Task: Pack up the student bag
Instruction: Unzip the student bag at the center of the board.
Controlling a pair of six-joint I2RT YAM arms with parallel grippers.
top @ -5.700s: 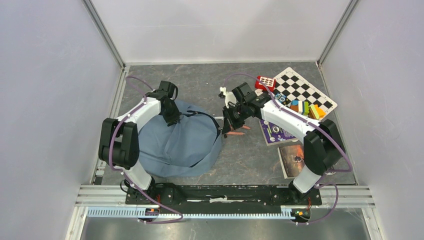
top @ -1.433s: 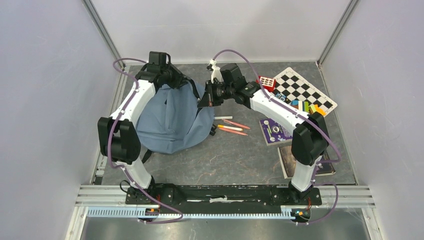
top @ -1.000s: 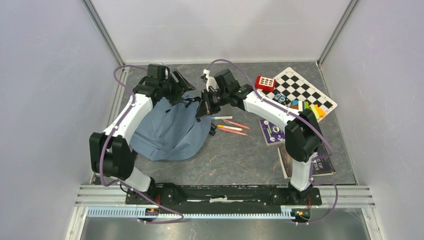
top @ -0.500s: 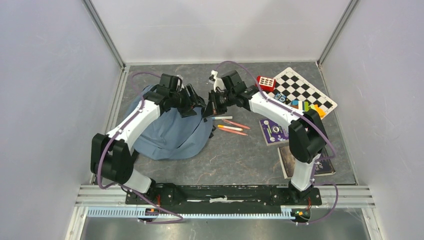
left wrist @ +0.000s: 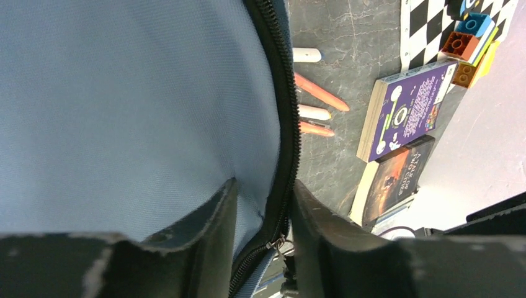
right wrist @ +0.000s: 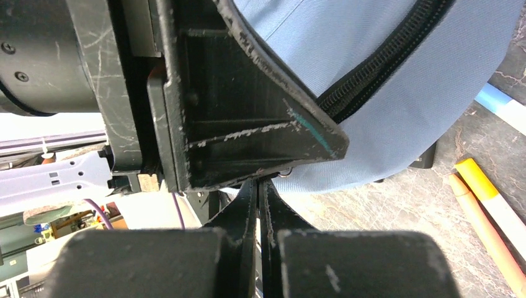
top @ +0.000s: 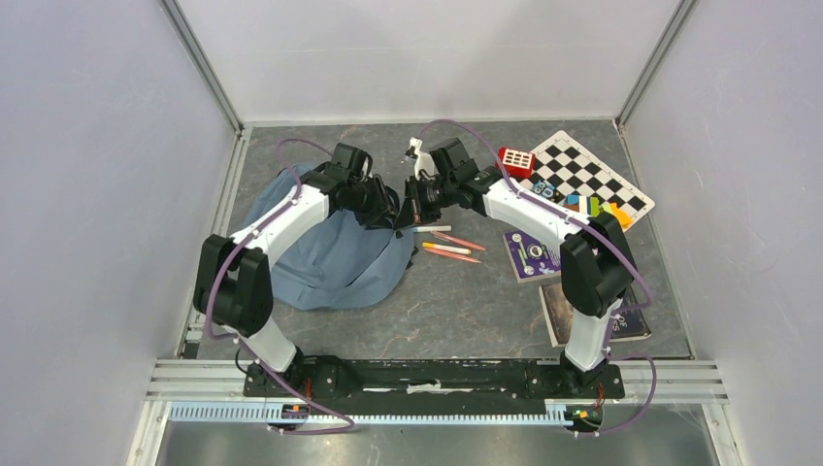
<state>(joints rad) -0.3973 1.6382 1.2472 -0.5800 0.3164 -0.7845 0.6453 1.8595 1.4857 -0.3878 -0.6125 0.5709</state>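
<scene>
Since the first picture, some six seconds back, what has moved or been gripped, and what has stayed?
The student bag, then flat and round, has shifted toward the far left and rumpled. The left gripper swung right to the bag's zipper edge, jaws astride it. The right gripper left the pens and sits shut at that same edge. Pens, books, chessboard and blocks stayed.

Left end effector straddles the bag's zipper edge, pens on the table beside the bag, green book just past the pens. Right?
No. The book past the pens is purple, not green, as the left wrist view shows. The rest holds: the left end effector straddles the student bag's zipper edge, pens on the table beside it.
</scene>
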